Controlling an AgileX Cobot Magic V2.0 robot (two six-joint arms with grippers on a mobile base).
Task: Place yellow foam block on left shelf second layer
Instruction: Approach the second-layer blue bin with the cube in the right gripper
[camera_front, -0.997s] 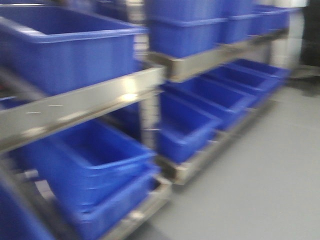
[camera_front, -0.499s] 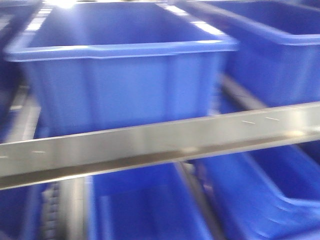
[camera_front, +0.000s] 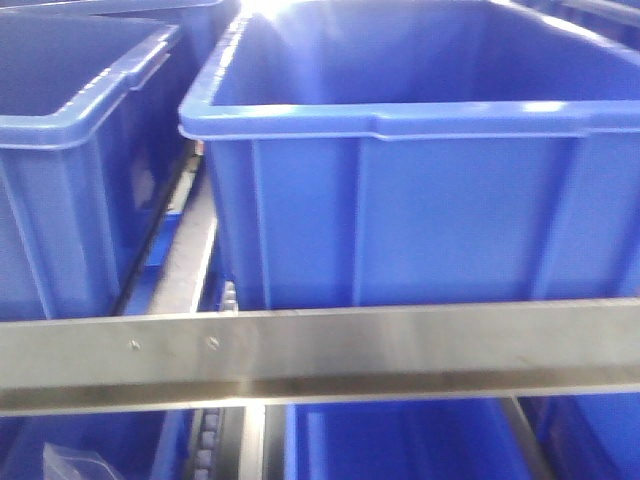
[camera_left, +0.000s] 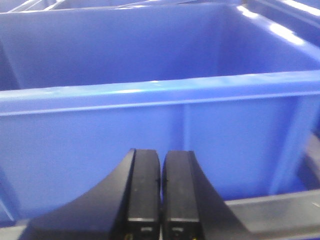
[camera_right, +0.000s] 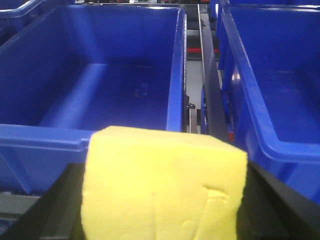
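The yellow foam block (camera_right: 162, 185) fills the lower middle of the right wrist view, held between the black fingers of my right gripper (camera_right: 162, 210), which is shut on it. It hangs just in front of the near rim of an open blue bin (camera_right: 115, 85) on the shelf. My left gripper (camera_left: 161, 200) is shut and empty, its two black fingers pressed together, close in front of the wall of another blue bin (camera_left: 150, 100). Neither gripper nor the block shows in the front view.
The front view shows a large blue bin (camera_front: 420, 150) on a shelf behind a steel rail (camera_front: 320, 350), another blue bin (camera_front: 70, 150) to its left, and more bins below. In the right wrist view a second blue bin (camera_right: 270, 75) stands at the right, past a steel divider (camera_right: 212, 100).
The front view has swung left and closer to the shelf. It went from an oblique look along the racks to a head-on look at one large blue bin. Blur has eased.
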